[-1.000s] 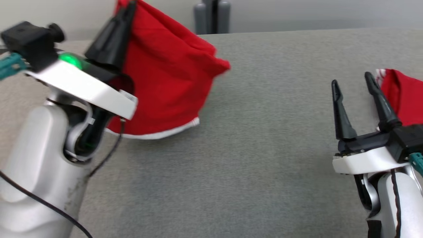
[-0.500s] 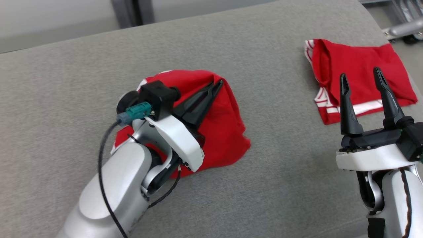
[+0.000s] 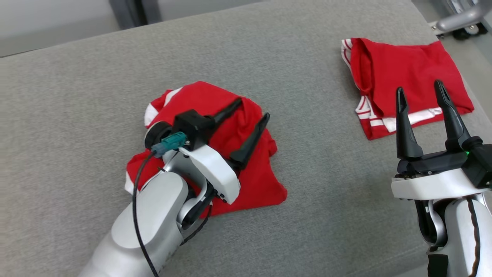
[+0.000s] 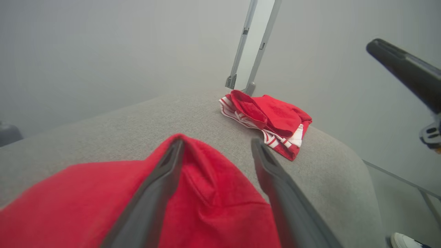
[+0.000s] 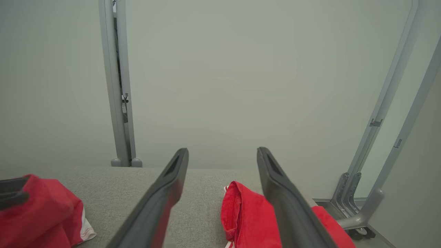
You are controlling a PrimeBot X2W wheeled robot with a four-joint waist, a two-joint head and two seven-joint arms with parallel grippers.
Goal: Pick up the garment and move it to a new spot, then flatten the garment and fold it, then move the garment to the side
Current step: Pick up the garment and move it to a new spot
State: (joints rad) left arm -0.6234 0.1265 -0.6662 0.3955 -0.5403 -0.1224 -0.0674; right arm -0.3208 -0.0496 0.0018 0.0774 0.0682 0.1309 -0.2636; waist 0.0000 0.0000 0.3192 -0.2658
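Note:
The garment (image 3: 265,184) is a red shirt with white trim, lying crumpled on the grey padded table (image 3: 307,57) left of centre. My left gripper (image 3: 253,108) is open just above it, fingers spread over the cloth with nothing held. The left wrist view has those fingers (image 4: 217,142) straddling a raised red fold (image 4: 210,206). My right gripper (image 3: 419,86) stands open and empty at the lower right, away from this garment. In the right wrist view its fingers (image 5: 222,151) point over the table, with the crumpled garment (image 5: 44,206) at the far left.
A second red garment (image 3: 399,69) with white stripes lies folded at the table's back right, just beyond my right fingertips. Grey metal posts (image 5: 119,103) stand behind the table. A frame base (image 3: 461,23) sits past the right edge. A white shoe (image 4: 410,241) is on the floor.
One second ago my shut left gripper held the garment up. It came down to the table and has now opened, letting the garment go. The head camera has also shifted.

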